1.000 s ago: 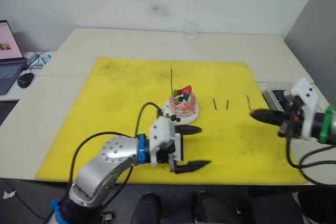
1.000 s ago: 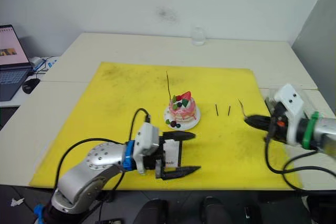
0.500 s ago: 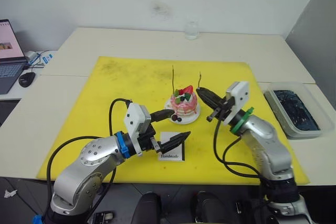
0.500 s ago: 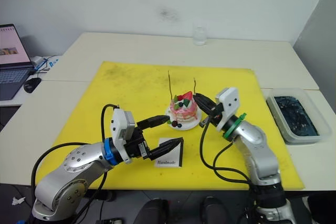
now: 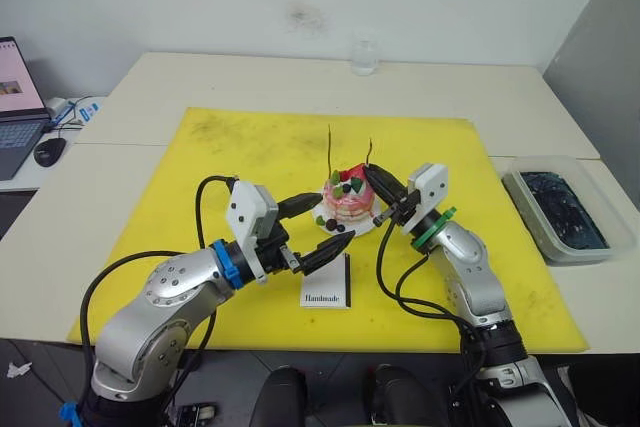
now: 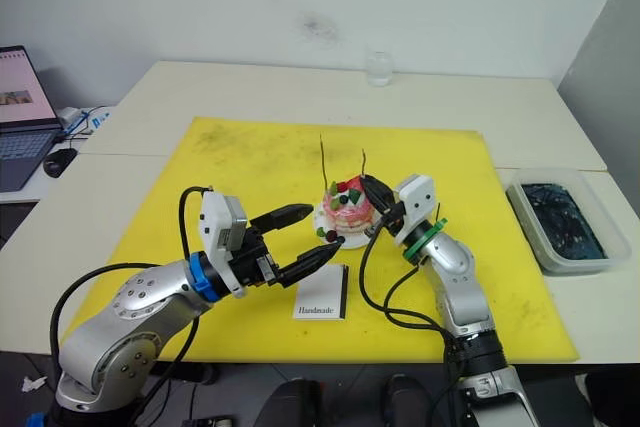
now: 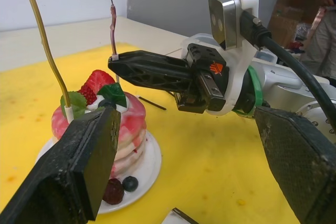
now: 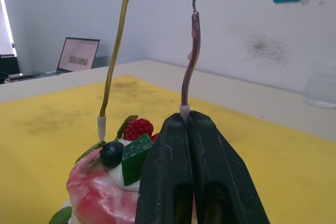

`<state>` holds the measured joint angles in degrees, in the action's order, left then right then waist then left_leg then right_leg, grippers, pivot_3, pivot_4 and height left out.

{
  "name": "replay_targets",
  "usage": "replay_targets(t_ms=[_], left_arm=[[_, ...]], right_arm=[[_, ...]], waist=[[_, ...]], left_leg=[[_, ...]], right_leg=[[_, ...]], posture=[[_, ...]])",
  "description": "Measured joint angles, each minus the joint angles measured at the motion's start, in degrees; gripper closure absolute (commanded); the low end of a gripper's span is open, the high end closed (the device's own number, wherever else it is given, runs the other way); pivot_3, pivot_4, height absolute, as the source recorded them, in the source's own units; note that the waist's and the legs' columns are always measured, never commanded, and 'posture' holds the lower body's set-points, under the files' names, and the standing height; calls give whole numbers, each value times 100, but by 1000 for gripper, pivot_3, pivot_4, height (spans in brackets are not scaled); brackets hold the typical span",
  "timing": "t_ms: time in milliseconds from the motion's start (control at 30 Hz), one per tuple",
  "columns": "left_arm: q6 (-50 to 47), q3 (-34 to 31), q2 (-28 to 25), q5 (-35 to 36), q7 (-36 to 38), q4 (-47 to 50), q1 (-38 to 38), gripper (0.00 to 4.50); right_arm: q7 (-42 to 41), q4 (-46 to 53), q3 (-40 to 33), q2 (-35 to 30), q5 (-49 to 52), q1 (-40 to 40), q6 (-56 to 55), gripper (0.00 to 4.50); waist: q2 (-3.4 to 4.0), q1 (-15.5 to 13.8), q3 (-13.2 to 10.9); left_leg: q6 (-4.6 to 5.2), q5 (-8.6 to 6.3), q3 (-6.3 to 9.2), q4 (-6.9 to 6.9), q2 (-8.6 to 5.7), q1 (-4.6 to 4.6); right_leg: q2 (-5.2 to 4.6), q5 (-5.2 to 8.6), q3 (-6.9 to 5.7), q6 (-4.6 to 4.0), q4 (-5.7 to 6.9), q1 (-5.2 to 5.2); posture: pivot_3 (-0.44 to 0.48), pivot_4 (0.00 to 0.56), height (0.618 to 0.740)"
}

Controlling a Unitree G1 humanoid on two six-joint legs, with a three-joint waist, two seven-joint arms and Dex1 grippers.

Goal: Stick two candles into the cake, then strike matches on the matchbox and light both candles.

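Right claw [image 8: 189, 129] pinched shut on the second candle [image 8: 189, 56] over the cake [image 5: 348, 199].
Next: seat it, then matches; left claw [image 5: 312, 232] gapes empty, frame centre.

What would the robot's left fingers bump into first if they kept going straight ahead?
Probably the cake. The open left gripper points right at it, with the white plate's rim close in front. Depth is hard to judge, so the plate edge could come first.

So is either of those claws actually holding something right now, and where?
Yes. The right gripper is shut on the purple candle, pinching it at its white base above the cake. The left gripper is open, holding nothing.
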<state>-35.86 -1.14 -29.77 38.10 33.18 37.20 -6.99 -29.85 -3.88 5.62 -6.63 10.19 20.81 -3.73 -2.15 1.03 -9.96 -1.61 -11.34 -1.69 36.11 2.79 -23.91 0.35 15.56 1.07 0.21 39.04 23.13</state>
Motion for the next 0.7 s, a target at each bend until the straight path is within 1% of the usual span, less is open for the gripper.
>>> replay_targets(t_ms=[167, 500, 700], left_arm=[[0, -31, -31, 1, 6, 0, -21, 0], [4, -30, -38, -2, 125, -27, -105, 0], [4, -30, -38, -2, 213, -75, -136, 0]], right_arm=[[83, 32, -7, 10, 7, -34, -100, 4474], [149, 206, 38, 28, 0, -398, -30, 4474], [184, 206, 133, 38, -61, -418, 46, 4474]], waist=[[0, 0, 0], [0, 0, 0], [0, 1, 0]], left_leg=[[0, 0, 1, 0, 1, 0], [0, 0, 0, 0, 1, 0], [0, 0, 1, 0, 1, 0]], right_leg=[[0, 0, -1, 0, 0, 0], [-3, 0, 1, 0, 0, 0], [-3, 0, -1, 0, 0, 0]], posture=[[0, 150, 740], [0, 150, 740], [0, 150, 740]])
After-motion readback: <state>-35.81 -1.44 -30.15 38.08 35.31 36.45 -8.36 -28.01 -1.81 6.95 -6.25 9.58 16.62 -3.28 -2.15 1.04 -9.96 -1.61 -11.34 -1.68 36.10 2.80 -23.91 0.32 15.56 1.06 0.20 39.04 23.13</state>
